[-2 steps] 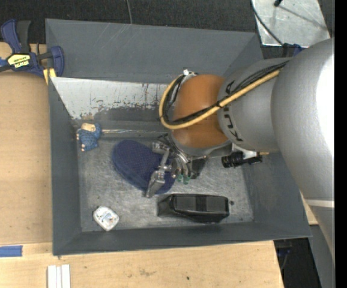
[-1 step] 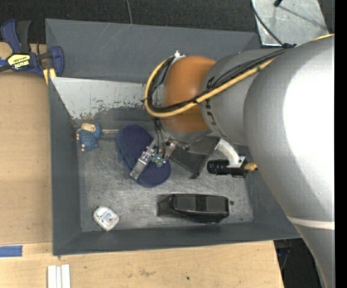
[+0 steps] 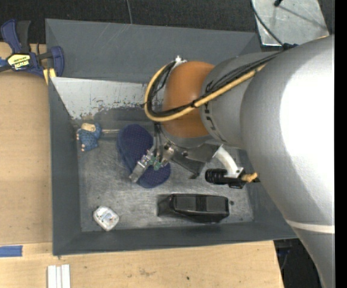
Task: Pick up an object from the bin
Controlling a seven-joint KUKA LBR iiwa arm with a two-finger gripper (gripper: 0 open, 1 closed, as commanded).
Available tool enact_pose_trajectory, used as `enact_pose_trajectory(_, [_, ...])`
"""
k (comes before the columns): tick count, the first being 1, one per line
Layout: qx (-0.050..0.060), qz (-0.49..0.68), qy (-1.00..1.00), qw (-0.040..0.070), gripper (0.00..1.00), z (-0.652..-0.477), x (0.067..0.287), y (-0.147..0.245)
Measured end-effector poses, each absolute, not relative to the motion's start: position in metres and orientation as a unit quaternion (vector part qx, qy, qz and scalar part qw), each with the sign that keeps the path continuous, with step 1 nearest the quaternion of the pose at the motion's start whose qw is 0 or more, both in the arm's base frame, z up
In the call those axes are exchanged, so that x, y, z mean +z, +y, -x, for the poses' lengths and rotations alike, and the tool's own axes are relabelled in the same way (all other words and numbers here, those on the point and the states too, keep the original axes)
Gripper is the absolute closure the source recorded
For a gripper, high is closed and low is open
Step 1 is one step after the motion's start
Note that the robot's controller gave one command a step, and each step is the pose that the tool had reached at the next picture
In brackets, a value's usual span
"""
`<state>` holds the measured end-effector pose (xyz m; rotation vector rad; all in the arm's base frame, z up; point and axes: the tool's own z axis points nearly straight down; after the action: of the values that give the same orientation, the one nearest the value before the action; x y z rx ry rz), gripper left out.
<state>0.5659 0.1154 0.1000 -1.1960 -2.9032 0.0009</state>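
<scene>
From above, my pincer (image 3: 148,168) is down in the middle of the bin (image 3: 64,179), right at the near edge of a dark blue soft pad (image 3: 132,144). That pad is the thing I am over. Whether my pincer is open or closed I cannot tell, as my wrist hides too much.

A small blue toy (image 3: 89,138) lies well apart at the back left and a white round thing (image 3: 106,218) at the front left. A black stapler-like block (image 3: 193,207) sits near the front wall. A black-handled tool (image 3: 226,176) lies just to my right.

To do this well, I judge I should pinch a raised fold of the pad, not flat cloth, and lift straight up.
</scene>
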Motion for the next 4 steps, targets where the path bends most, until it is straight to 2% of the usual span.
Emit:
enact_pose_trajectory(1, [-0.003, 0.475, -0.88, 0.0, 0.0, -0.57, 0.075, 0.111])
enact_pose_trajectory(2, [-0.002, 0.473, -0.881, -0.001, 0.0, -0.572, 0.077, 0.111])
enact_pose_trajectory(3, [-0.002, 0.473, -0.881, -0.004, 1.0, -0.574, 0.079, 0.11])
enact_pose_trajectory(4, [-0.002, 0.472, -0.882, -0.002, 1.0, -0.576, 0.133, 0.11])
